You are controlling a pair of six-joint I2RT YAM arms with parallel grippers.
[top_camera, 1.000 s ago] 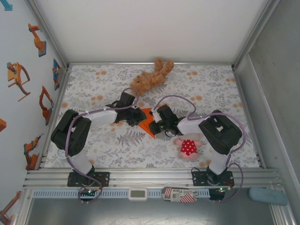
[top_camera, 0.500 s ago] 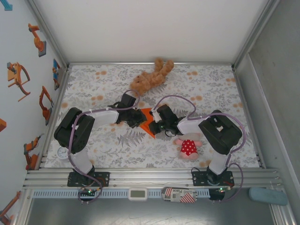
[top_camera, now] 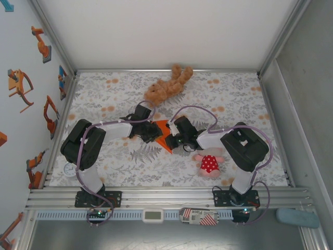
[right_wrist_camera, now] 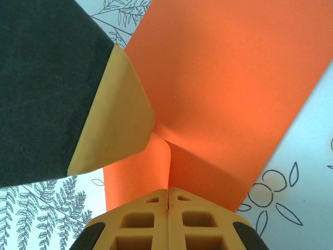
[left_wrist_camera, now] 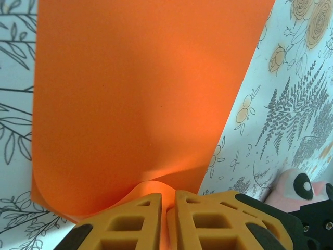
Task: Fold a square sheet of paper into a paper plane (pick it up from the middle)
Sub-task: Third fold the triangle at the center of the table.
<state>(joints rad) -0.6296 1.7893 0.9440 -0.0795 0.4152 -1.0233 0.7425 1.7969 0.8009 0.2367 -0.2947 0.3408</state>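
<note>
Left arm (top_camera: 110, 126) and right arm (top_camera: 210, 138) reach low, inward; left fingers (left_wrist_camera: 154, 204) and right fingers (right_wrist_camera: 141, 206) each closed on the orange paper (left_wrist_camera: 135, 88) between them.

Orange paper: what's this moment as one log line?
orange paper sheet: pinched up mid-table | left gripper: shut on sheet | right gripper: shut on sheet

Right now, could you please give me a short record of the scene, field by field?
left gripper: shut on the orange paper sheet, pinching up a ridge
right gripper: shut on the same sheet, pinching a crease
paper position: middle of the table, buckled between both grippers
brown plush bear: far side, apart from the paper
pink doll in red dress: near right, beside the right arm
</note>
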